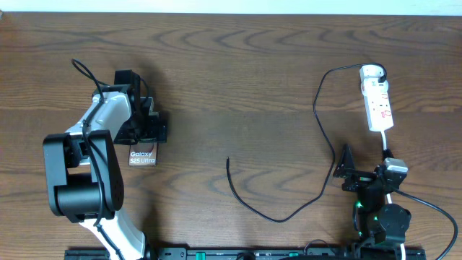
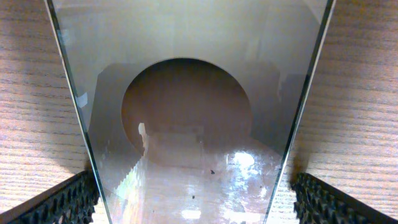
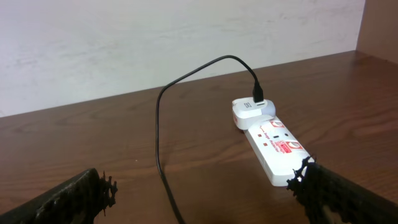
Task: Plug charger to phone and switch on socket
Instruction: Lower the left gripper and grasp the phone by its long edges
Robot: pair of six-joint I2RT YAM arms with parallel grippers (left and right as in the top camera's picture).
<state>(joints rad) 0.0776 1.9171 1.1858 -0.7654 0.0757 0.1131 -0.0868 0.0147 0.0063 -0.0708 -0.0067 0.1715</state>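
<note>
The phone point(image 1: 142, 157), a glossy slab with white lettering, lies at the left of the table. My left gripper point(image 1: 141, 128) hangs over its far end, open, with a finger on either side. In the left wrist view the phone point(image 2: 186, 124) fills the space between the fingers of the left gripper point(image 2: 199, 202). The white socket point(image 1: 379, 105) lies at the far right. The charger cable point(image 1: 289, 215) runs from the socket's boxy plug in a loop to its free tip point(image 1: 228, 160) mid-table. My right gripper point(image 1: 355, 175) is open and empty, near the socket point(image 3: 277, 146) and the cable point(image 3: 160, 124).
The socket's white lead point(image 1: 387, 144) runs toward the right arm's base point(image 1: 382, 220). The left arm's bulky body point(image 1: 83, 177) stands at the front left. A pale wall point(image 3: 155, 43) rises behind the table's far edge.
</note>
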